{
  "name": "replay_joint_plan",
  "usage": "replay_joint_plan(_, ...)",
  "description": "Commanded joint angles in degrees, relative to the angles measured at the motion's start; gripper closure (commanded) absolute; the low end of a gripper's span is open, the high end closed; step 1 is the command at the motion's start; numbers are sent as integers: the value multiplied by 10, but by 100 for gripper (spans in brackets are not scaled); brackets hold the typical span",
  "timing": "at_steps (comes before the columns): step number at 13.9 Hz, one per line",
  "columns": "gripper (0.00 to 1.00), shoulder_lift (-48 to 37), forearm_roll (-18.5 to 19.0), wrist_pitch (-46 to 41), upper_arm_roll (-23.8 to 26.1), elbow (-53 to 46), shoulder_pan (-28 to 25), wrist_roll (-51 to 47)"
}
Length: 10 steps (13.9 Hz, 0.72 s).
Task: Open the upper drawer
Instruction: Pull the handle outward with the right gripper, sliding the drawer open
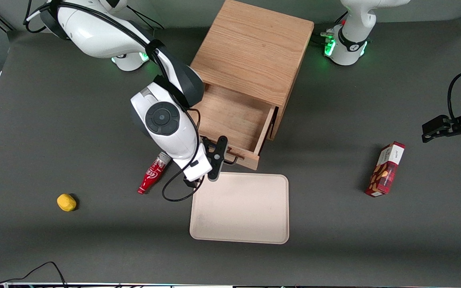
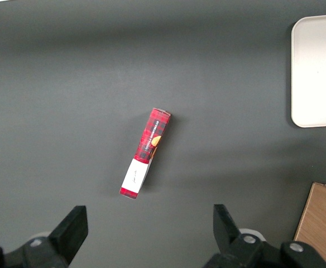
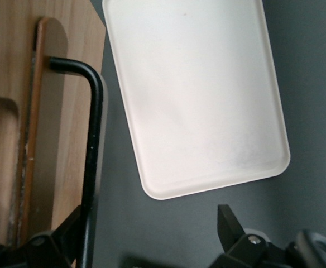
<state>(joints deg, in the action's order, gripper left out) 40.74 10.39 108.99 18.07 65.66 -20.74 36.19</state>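
The wooden cabinet (image 1: pixel 254 52) stands at the table's middle. Its upper drawer (image 1: pixel 230 116) is pulled well out toward the front camera, and its shallow tray is bare inside. The drawer's black wire handle (image 1: pixel 231 161) shows on the front panel, and in the right wrist view (image 3: pixel 93 145) it runs along the oak front (image 3: pixel 62 111). My right gripper (image 1: pixel 218 159) is at that handle, open wide (image 3: pixel 149 229). The bar lies just inside one finger (image 3: pixel 62 237). The other finger (image 3: pixel 230 223) is well apart from it, over the dark table. The lower drawer is hidden.
A cream tray (image 1: pixel 240 208) lies right in front of the open drawer, nearer the front camera. A red cola bottle (image 1: pixel 153 174) lies beside my wrist. A yellow lump (image 1: pixel 66 202) lies toward the working arm's end. A red snack box (image 1: pixel 385 170) lies toward the parked arm's end.
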Motion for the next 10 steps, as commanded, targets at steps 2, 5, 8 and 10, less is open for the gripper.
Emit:
replay_joint_plan(2,0,14,-10,17,-24,-29,-11,18)
replay_joint_plan(5,0,14,-11,18,-25,-34,-10,18)
replay_joint_plan(8,0,14,-28,18,-26,-39,-10,15)
replay_joint_plan(10,0,7,-70,15,-42,-40,-8,15)
